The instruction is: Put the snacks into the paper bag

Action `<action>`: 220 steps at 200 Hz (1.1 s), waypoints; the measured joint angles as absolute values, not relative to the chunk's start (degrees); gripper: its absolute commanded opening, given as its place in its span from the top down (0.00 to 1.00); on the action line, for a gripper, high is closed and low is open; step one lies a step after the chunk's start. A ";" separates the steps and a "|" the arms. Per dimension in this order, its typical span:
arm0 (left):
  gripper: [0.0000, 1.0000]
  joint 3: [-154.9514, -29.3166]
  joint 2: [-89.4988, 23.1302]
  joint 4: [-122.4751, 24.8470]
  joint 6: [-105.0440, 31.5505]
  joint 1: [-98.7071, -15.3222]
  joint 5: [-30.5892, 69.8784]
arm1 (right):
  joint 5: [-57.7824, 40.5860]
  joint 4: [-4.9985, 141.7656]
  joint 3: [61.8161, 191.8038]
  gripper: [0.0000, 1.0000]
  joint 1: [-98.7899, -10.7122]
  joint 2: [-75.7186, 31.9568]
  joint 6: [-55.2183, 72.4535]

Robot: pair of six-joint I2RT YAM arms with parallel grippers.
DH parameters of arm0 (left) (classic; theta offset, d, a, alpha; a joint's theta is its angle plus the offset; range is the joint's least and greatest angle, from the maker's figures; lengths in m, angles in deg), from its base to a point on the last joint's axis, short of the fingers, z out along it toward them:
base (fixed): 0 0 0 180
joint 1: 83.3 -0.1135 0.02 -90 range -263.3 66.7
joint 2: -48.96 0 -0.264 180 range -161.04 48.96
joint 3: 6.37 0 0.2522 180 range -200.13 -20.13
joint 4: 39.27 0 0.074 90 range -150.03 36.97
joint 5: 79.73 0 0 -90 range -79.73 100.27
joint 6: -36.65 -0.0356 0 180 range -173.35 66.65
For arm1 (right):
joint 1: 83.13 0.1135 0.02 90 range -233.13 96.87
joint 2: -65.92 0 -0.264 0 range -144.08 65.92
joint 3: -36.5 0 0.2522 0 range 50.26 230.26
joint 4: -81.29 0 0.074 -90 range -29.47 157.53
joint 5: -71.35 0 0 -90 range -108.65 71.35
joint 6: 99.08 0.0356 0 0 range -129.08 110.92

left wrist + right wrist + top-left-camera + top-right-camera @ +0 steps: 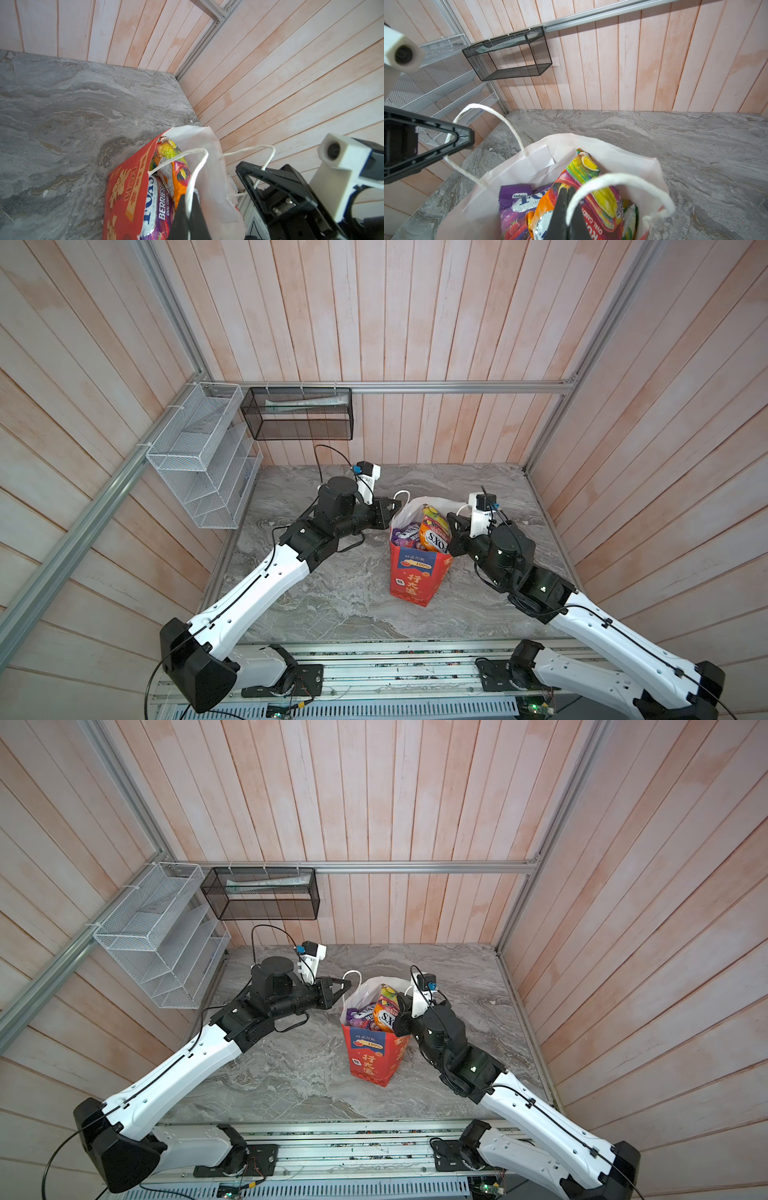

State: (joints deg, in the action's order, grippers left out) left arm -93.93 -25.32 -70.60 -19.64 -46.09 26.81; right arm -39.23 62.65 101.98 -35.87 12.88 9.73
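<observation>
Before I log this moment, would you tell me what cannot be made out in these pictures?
- How many snacks: the paper bag hides all but the top ones, every view.
- Left gripper, shut on one cord handle: jaws cut off by left wrist view's edge.
- Right gripper, shut on the other handle: likewise, right wrist view.
- Pale item in the black mesh basket: too small, behind mesh, both top views.
</observation>
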 measured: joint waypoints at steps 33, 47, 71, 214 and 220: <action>1.00 -93.96 -23.09 -71.91 -19.62 -46.11 26.24 | -37.87 60.16 111.34 1.00 -35.87 4.84 9.81; 1.00 -93.96 -21.48 -72.26 -19.66 -46.11 26.04 | -37.09 59.17 114.57 1.00 -35.87 2.35 9.97; 1.00 -93.96 -18.81 -72.30 -19.90 -46.11 25.54 | -36.50 58.34 118.31 1.00 -35.87 0.60 9.88; 1.00 -91.84 -21.02 -71.40 -14.17 -50.55 25.30 | -34.09 66.43 103.95 1.00 -39.08 7.53 11.43; 1.00 -91.35 -20.32 -71.12 -14.35 -50.55 25.43 | -33.98 66.41 103.62 1.00 -39.08 8.64 11.34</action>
State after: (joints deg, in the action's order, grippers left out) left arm -91.35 -20.32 -71.12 -14.35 -50.55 25.43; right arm -33.98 66.41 103.62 -39.08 8.64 11.34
